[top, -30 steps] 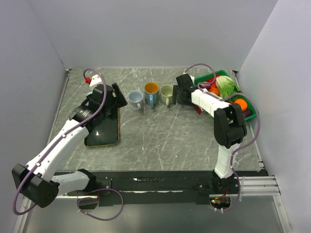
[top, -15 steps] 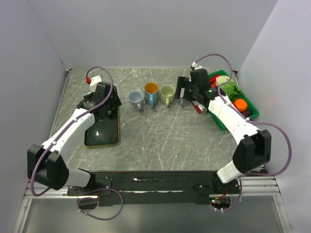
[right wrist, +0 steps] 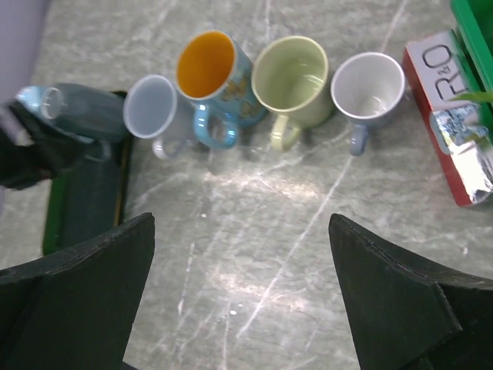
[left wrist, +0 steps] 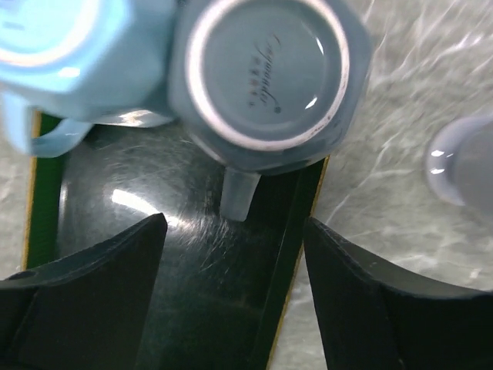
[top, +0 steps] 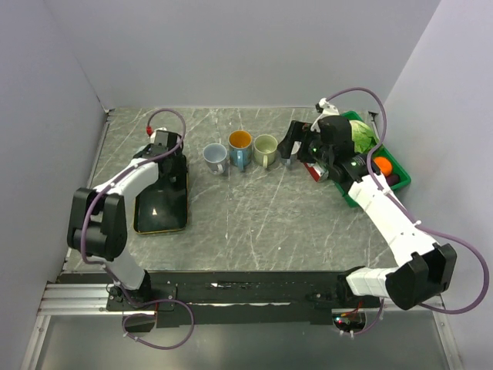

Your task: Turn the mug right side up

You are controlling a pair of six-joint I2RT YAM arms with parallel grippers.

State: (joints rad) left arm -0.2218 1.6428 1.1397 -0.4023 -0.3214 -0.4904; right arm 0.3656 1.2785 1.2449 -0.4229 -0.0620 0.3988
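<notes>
Overhead, the left gripper hung above the far part of a dark, gold-rimmed tray, its two fingers spread wide and holding nothing. Just ahead of its fingertips, centred between them, the upside-down mug stood on the tray. It was grey-blue, its ringed base faced the wrist camera, and its handle pointed back toward the gripper. A light blue mug sat ahead and to the left of the gripper, pressed against the inverted one. It was too blurred to tell which way up it stood. Off to the gripper's right, past the tray's edge, a lavender-grey mug rested on the marbled grey surface.

The right gripper was raised above the surface with its fingers also far apart and empty. Ahead of it ran a row of upright mugs. The lavender-grey mug was farthest left, then an orange-lined mug, then a pale green mug, and a white mug was farthest right. Their handles pointed toward the gripper. A red box lay ahead and to the gripper's right, just beside a green bin. Far to its left, the inverted mug showed on the tray beneath the left arm.
</notes>
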